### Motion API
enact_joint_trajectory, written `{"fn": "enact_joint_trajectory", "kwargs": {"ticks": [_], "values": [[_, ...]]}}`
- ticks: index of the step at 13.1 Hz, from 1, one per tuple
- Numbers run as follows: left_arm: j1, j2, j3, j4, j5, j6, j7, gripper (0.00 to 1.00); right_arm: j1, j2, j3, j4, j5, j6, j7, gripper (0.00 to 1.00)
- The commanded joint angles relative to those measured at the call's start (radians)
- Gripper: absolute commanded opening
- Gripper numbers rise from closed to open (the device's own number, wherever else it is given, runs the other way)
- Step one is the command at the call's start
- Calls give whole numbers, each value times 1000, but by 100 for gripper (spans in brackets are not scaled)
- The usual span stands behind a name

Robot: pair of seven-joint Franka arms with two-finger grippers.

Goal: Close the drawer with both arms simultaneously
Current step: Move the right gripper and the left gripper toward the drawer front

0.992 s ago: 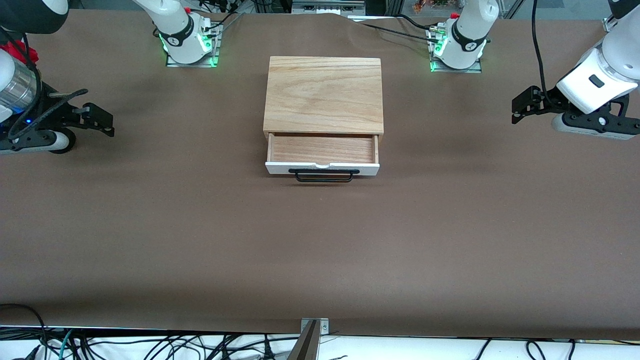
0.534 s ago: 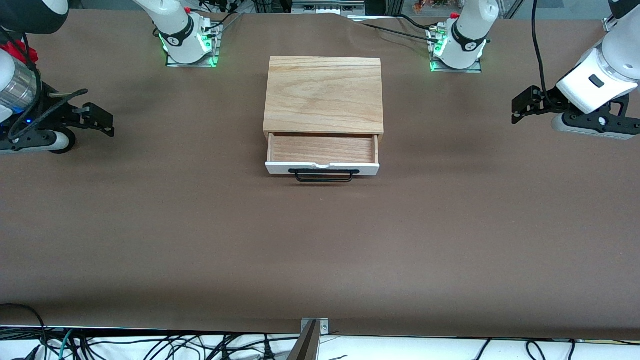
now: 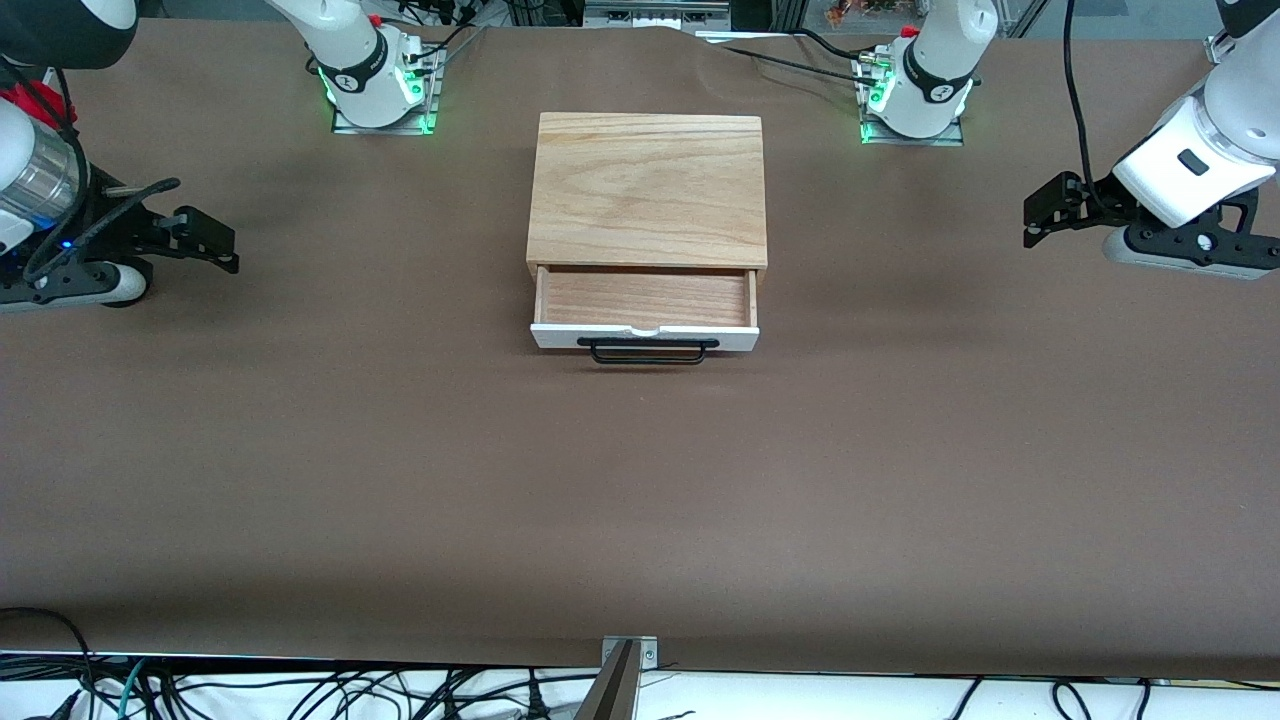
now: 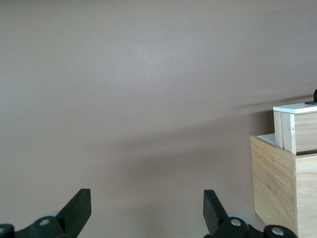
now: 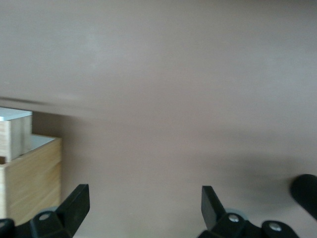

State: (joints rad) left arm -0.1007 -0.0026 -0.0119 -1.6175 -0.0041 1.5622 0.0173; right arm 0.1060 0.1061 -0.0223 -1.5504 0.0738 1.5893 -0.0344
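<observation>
Since half a second ago the right gripper [image 3: 205, 242] has edged slightly toward the middle of the table; left arm and drawer unchanged.

Drawer [image 3: 645, 312] sits pulled out of the light-oak box [image 3: 648, 190] at mid-table, white front panel and black wire handle [image 3: 648, 352] facing the front camera, reddish wood floor bare. It lies between the two grippers, well apart from both.

Right gripper: over the brown table cover [image 3: 640, 500] at the right arm's end, level with the box, fingertips pointing down at the table. Right wrist view shows the two fingers [image 5: 73, 203] spread wide, nothing between them, the box corner [image 5: 29, 173] just off one finger.

Left gripper [image 3: 1045, 212]: over the table at the left arm's end, likewise pointed down at it. Left wrist view shows its fingers [image 4: 79, 208] wide apart, gap empty, box and drawer side [image 4: 297, 130] off one finger.
</observation>
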Motion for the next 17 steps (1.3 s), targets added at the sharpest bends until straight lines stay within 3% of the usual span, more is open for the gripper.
{"fn": "enact_joint_trajectory", "kwargs": {"ticks": [1, 3, 5, 10, 15, 17], "values": [[4, -2, -5, 8, -4, -11, 1, 100, -5, 52, 4, -5, 117, 33, 14, 100], [-13, 15, -5, 7, -28, -20, 13, 100, 7, 104, 18, -5, 214, 67, 14, 100], [-39, 71, -11, 7, -130, -33, 4, 100, 27, 171, 19, -5, 288, 141, 14, 100], [-54, 364, -13, 74, -498, 54, 4, 100, 125, 340, 19, 4, 492, 369, 14, 100], [-169, 545, -22, 100, -719, 295, 18, 100, 270, 481, 19, 4, 696, 610, 14, 100], [-240, 585, -22, 102, -729, 434, 18, 100, 339, 506, 19, -5, 725, 652, 14, 100]]}}
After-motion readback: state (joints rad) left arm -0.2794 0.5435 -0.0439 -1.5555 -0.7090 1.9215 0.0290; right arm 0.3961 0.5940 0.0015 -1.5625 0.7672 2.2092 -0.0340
